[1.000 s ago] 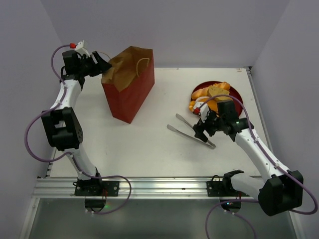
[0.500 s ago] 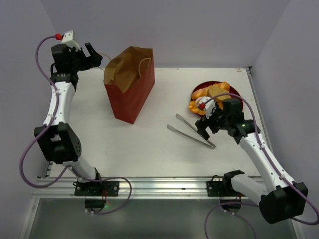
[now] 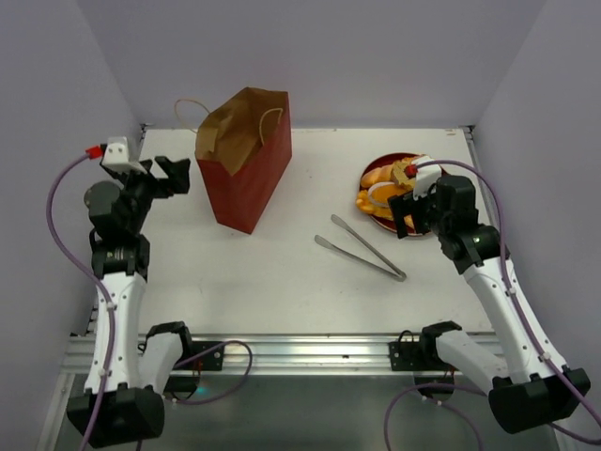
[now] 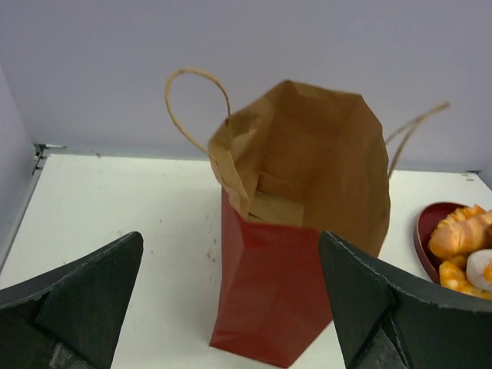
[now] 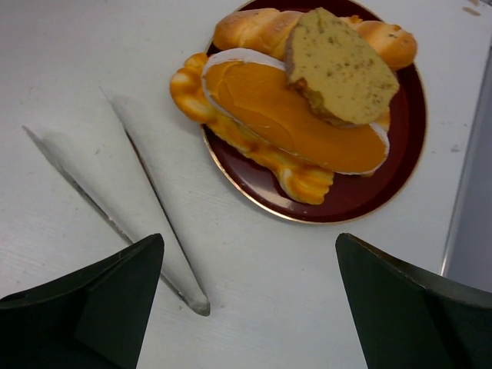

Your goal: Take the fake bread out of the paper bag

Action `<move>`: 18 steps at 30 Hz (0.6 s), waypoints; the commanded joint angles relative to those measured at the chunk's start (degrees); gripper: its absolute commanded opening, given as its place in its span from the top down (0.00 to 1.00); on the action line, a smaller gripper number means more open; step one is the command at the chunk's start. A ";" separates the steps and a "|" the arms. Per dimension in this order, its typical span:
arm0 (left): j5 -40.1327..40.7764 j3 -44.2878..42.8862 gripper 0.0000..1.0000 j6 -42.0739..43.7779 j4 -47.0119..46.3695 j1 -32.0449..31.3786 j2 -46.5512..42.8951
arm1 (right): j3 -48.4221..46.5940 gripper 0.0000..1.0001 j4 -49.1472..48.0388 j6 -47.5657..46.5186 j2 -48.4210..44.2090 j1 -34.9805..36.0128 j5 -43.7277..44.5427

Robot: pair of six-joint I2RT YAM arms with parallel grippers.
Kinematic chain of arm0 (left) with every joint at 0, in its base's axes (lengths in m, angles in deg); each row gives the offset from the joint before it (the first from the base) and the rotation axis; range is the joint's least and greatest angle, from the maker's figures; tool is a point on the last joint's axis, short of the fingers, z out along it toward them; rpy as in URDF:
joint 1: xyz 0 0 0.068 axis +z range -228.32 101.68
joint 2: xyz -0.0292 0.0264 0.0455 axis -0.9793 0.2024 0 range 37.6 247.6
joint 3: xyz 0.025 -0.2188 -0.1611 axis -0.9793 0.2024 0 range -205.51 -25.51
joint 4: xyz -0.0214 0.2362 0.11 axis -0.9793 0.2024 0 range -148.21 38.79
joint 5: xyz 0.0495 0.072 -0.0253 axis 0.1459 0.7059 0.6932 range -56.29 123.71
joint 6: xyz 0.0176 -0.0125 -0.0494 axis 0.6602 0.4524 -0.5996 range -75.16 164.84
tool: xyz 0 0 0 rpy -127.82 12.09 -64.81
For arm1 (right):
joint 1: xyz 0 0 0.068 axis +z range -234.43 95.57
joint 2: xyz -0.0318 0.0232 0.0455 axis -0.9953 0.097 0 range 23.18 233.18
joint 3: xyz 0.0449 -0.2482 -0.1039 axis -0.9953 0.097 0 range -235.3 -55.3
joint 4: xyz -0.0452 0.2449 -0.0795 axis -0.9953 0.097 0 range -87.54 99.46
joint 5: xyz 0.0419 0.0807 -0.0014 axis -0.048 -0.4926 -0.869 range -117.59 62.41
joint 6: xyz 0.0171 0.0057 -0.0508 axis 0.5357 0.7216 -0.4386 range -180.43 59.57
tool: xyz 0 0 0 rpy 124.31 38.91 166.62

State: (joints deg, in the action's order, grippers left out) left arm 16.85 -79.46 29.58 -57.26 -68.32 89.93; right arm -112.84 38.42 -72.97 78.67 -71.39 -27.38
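Two slim arms in the top view, left arm (image 3: pixel 117 291) at 8 o'clock and right arm (image 3: pixel 498 296) at 4 o'clock: white link shells, bulky black joint housings. Along each, a lilac cable (image 3: pixel 52 216) running down to black bases (image 3: pixel 169 340) at 6 o'clock. Atop each wrist, a white camera mount (image 3: pixel 117 148) with a red plug (image 3: pixel 94 150). Matte black left hand (image 3: pixel 164 174) and right hand (image 3: pixel 410 218); fingers (image 4: pixel 84 307) broad, wedge-shaped, flat-faced.

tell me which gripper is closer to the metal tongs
Right. The right gripper hovers just right of the tongs; the left gripper sits far off, on the other side of the paper bag.
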 commanded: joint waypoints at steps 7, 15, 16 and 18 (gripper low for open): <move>-5.38 21.60 0.00 1.11 -10.79 -1.82 -17.17 | 5.06 0.01 -5.28 3.13 -8.81 -0.91 14.73; -5.46 23.72 0.00 2.17 -8.69 -3.23 -17.62 | 12.44 0.01 -10.83 4.09 -15.31 -2.31 17.37; -5.29 23.72 0.00 2.35 -8.16 -3.14 -17.79 | 12.80 0.01 -10.92 4.36 -16.27 -2.58 17.11; -5.11 23.89 0.00 2.43 -7.63 -3.23 -17.88 | 13.59 0.01 -11.27 4.88 -17.33 -3.19 15.79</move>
State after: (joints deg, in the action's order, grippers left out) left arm 12.02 -55.59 30.08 -63.25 -71.21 72.47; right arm -99.86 31.73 -70.17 63.17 -73.71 -12.04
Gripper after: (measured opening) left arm 0.994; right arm 0.987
